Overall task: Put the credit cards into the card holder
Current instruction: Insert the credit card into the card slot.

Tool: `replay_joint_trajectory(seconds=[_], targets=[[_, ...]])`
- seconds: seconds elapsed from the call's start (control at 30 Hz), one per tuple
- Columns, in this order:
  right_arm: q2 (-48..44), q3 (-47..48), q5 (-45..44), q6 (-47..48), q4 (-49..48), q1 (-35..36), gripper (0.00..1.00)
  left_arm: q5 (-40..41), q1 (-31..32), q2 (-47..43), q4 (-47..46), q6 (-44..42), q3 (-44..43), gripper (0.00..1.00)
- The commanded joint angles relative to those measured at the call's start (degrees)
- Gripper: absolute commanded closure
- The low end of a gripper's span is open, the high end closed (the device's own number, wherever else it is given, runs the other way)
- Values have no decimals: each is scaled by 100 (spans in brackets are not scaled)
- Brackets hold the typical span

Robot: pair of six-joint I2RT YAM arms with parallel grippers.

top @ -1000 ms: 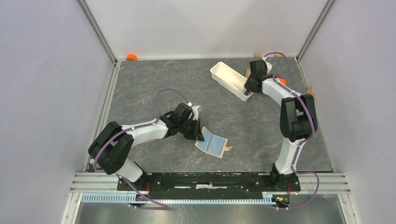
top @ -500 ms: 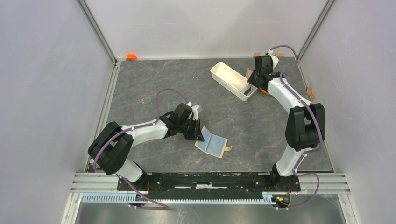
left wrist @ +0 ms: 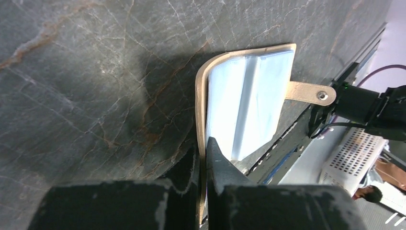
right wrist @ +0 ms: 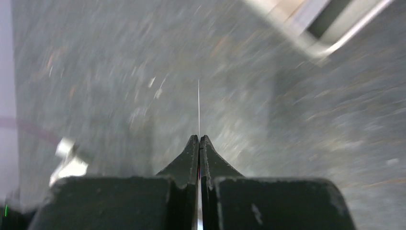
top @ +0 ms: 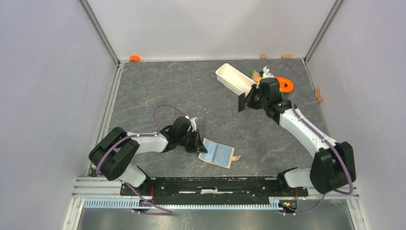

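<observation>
- The black card (top: 242, 102) has come out of the tray (top: 233, 79). It stands on edge, pinched between the right gripper's (top: 250, 98) shut fingers and jutting past their tips, with the tray now behind them.
- The holder (top: 219, 154) lies open, lining up. One flap edge is clamped in the left gripper's (top: 197, 145) narrow fingers, which have pulled it flatter and nearer the bases.
- The pick looks done, and carrying the card to the holder, well ahead of those fingertips, comes next.
- The right arm is raised near the tray. The left arm is folded low.
</observation>
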State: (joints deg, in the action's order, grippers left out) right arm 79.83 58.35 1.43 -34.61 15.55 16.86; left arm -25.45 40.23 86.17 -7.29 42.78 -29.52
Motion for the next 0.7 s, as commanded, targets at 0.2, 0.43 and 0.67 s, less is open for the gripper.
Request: replay_joint_trajectory(seconds=[0.2, 0.43, 0.67], targets=[[-1606, -3013, 1054, -1805, -2022, 2026, 100, -117, -5, 94, -1079, 809, 382, 95], [-1981, -3998, 729, -2675, -2491, 2556, 100, -184, -4, 234, -1255, 907, 438, 95], [-1757, -4181, 746, -2982, -2795, 2752, 100, -206, -5, 237, -1284, 907, 457, 95]])
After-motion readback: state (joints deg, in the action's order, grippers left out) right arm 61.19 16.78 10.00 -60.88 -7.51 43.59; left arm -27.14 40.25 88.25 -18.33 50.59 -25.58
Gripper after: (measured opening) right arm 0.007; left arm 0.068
